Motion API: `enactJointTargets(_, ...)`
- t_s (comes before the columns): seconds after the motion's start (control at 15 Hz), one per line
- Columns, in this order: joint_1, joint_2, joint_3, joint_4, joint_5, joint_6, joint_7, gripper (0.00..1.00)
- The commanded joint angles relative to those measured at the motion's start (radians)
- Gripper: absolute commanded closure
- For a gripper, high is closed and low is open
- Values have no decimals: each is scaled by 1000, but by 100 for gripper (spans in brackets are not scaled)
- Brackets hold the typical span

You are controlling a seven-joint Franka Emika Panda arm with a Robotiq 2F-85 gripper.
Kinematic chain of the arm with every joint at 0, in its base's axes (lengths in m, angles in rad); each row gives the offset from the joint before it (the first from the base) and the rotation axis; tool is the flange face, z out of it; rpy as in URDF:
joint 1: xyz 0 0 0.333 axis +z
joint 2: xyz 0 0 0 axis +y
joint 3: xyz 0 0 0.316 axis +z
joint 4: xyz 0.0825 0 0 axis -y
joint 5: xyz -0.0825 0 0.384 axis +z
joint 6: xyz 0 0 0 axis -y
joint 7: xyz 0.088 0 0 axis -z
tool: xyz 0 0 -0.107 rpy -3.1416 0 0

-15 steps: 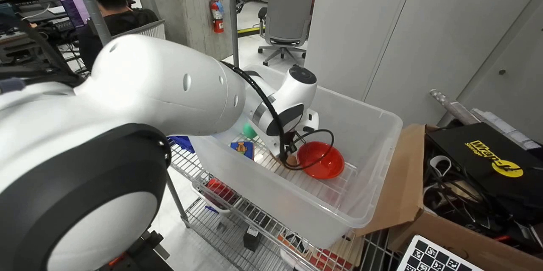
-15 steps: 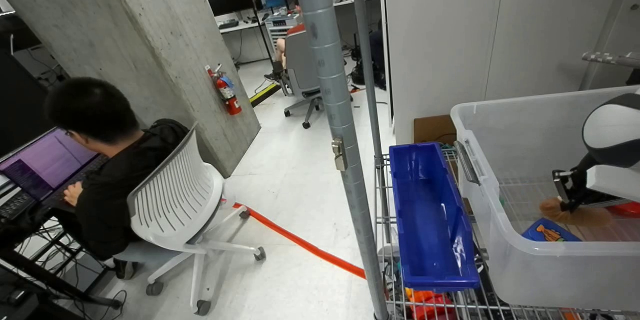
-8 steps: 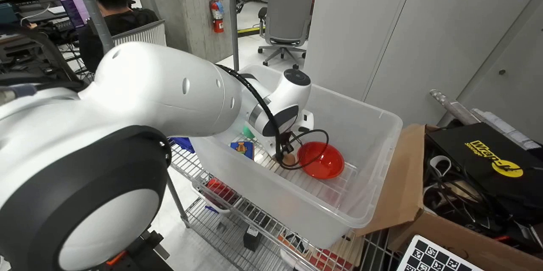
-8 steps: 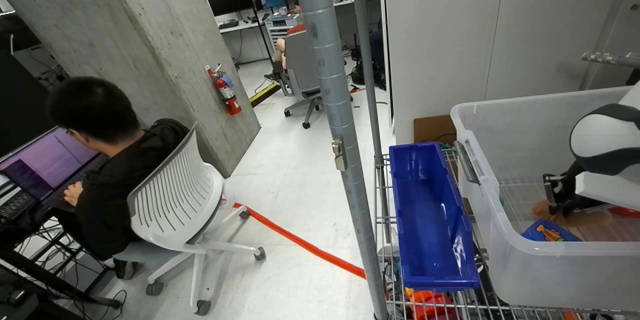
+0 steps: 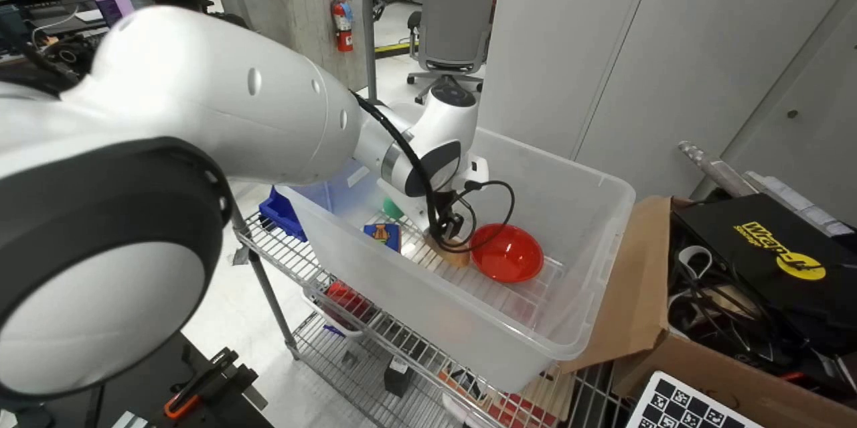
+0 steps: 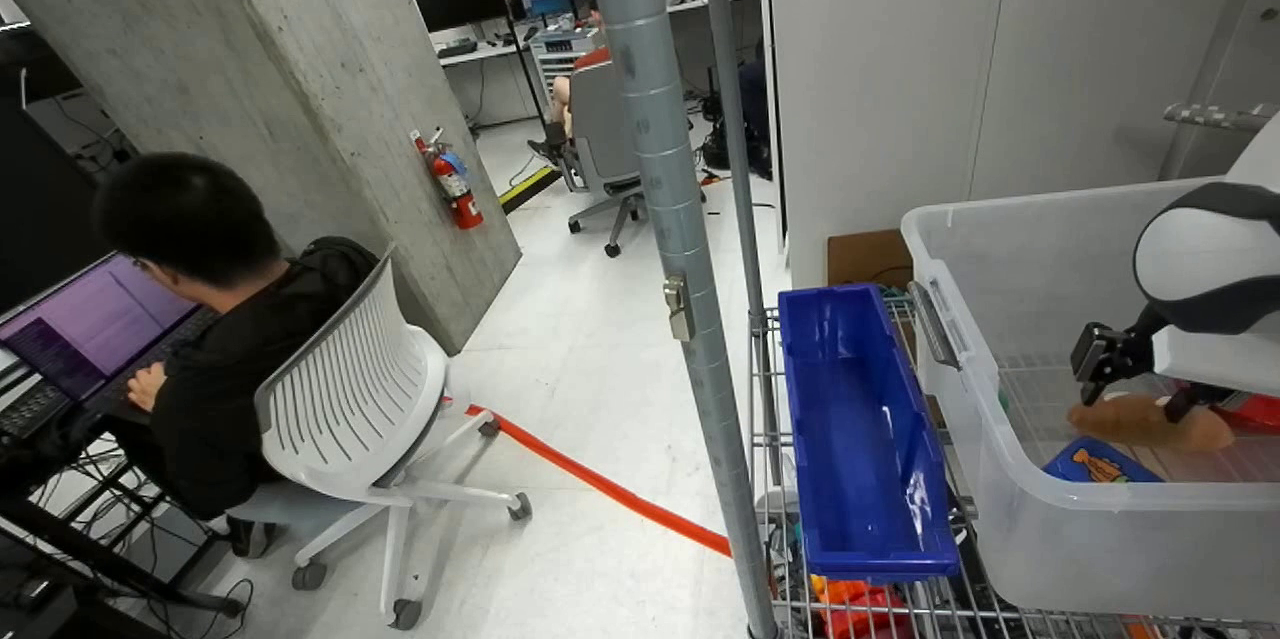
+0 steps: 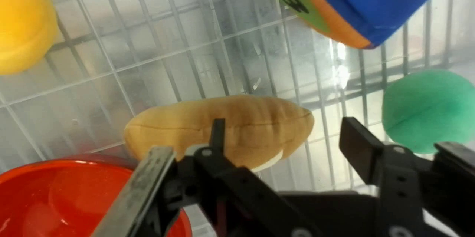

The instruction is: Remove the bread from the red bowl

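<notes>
The bread, tan-brown and elongated, lies on the bin floor beside the red bowl, outside it. Its near end comes close to the bowl's rim; whether they touch I cannot tell. Nothing shows inside the bowl in an exterior view. My gripper stands open just above the bread, one finger over its middle and the other past its tip, with no grip on it. In an exterior view the fingers straddle above the bread; elsewhere the arm's cables partly hide the bread.
All this is inside a translucent white bin with high walls. A green ball, a blue block and a yellow ball lie around the bread. A cardboard box stands against the bin, and a blue tray sits beside it.
My gripper has opened and risen, letting go of the bread, which stays on the bin floor. The arm is still beside the bowl.
</notes>
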Motion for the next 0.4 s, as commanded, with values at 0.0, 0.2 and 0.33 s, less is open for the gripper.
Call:
enactJointTargets(0.0,-2,-215,32,-233,4,-16,-49,0)
enactJointTargets(0.2,3,-176,34,-177,8,-8,-38,0)
enactJointTargets(0.33,5,-217,38,-209,10,-9,-39,0)
